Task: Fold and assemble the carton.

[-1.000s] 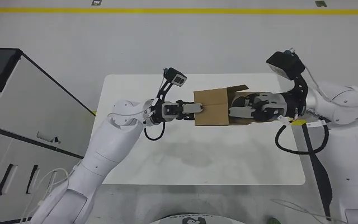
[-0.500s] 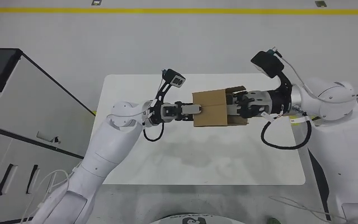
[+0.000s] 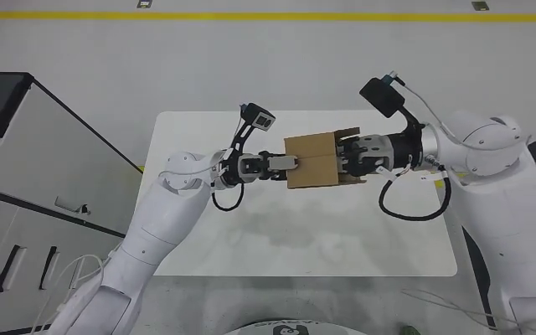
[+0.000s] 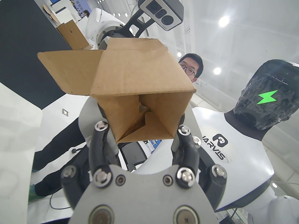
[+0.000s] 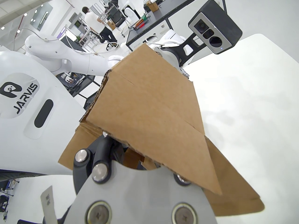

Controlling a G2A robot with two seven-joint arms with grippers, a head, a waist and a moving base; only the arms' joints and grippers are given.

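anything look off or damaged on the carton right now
The carton sits between the left tool and the right tool. One flap splays out sideways, not folded in. The corner edge seen in the right wrist view looks crumpled, with its corrugation exposed.

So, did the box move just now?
Yes. The box slid a little toward the end of the table on the left arm's side.

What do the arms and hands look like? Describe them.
Left arm and right arm are glossy white with rounded joints. A black cable loops by each wrist, a black camera on a bracket. Left hand and right hand: black fingers, silver screwed plate.
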